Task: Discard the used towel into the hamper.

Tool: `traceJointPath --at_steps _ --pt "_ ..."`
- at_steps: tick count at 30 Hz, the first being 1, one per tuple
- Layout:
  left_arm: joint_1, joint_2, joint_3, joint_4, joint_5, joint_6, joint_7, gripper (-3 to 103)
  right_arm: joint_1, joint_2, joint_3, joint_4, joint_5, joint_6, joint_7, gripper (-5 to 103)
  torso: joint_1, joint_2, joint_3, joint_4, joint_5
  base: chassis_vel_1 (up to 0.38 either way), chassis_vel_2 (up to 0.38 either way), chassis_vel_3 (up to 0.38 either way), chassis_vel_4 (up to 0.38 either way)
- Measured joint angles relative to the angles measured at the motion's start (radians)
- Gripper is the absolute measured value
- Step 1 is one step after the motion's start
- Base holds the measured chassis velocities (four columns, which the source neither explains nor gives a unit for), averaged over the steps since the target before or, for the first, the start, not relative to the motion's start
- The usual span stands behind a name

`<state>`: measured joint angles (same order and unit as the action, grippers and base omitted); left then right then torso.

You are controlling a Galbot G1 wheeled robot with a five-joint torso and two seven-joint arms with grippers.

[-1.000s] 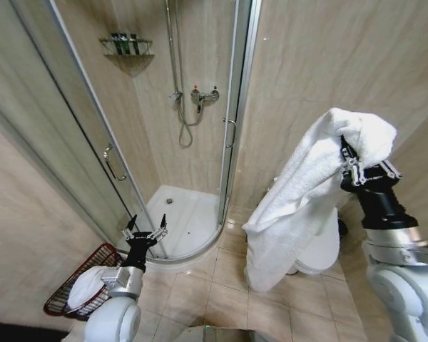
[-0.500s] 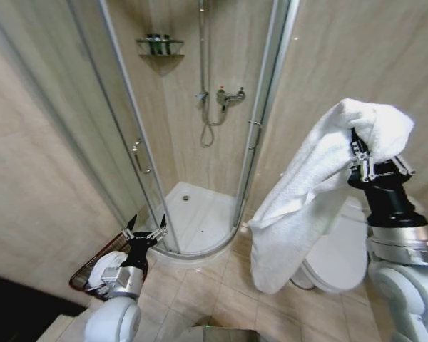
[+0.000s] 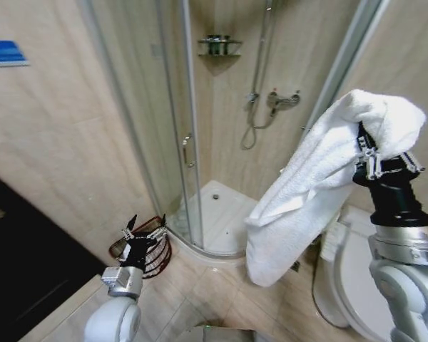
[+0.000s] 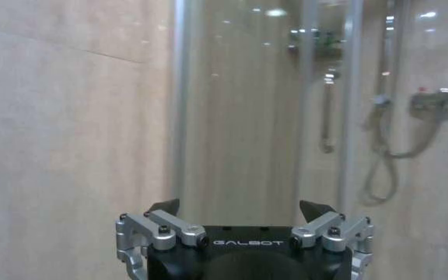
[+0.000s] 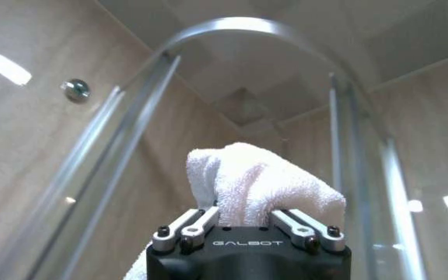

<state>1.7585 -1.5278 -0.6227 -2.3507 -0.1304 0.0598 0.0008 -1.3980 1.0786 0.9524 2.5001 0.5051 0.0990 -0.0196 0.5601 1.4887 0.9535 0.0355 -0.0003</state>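
Observation:
The used towel (image 3: 317, 189), white and thick, hangs in a long fold from my right gripper (image 3: 376, 155), which is raised at the right and shut on the towel's top. The right wrist view shows the towel (image 5: 249, 178) bunched between the fingers of that gripper (image 5: 244, 220). The hamper (image 3: 159, 258), a dark reddish wire basket, stands on the floor by the shower's glass door. My left gripper (image 3: 147, 228) is held low in front of the hamper, open and holding nothing; in the left wrist view the gripper (image 4: 240, 207) faces the glass door.
A curved glass shower cabin (image 3: 189, 142) with a white tray (image 3: 225, 210) is straight ahead. A white toilet (image 3: 353, 281) stands under my right arm. A dark doorway (image 3: 25, 274) opens at the lower left. Tiled floor (image 3: 221, 303) lies between hamper and toilet.
The whole picture has shifted to the right, so the camera has turned left. The hamper now shows closer to the middle. Both arms keep their pose, and the towel still hangs from the right gripper.

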Motion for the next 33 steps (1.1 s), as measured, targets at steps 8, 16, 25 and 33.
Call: traceJointPath --at_steps 8,16,25,33 --pt "0.000 0.000 0.000 0.000 0.000 0.000 0.000 100 -0.002 0.002 0.004 0.000 -0.011 -0.002 -0.009 13 0.000 0.000 0.000 0.0004 0.0003 0.116 0.130 0.114 0.112" --pt "0.000 0.000 0.000 0.000 0.000 0.000 0.000 100 -0.001 0.001 -0.001 0.000 -0.015 -0.005 -0.010 13 0.000 0.000 0.000 -0.0004 0.0005 0.012 0.010 0.015 0.012" --pt "0.000 0.000 0.000 0.000 0.000 0.000 0.000 100 0.003 0.000 -0.003 0.000 -0.015 -0.006 -0.010 13 0.000 -0.001 0.000 0.0001 0.0003 0.084 0.087 -0.078 -0.091" --pt "0.000 0.001 0.000 0.000 0.000 0.000 0.000 100 -0.002 0.001 -0.003 0.000 -0.002 -0.001 -0.008 13 0.000 -0.001 0.000 0.0002 -0.0005 0.166 0.163 -0.156 -0.145"
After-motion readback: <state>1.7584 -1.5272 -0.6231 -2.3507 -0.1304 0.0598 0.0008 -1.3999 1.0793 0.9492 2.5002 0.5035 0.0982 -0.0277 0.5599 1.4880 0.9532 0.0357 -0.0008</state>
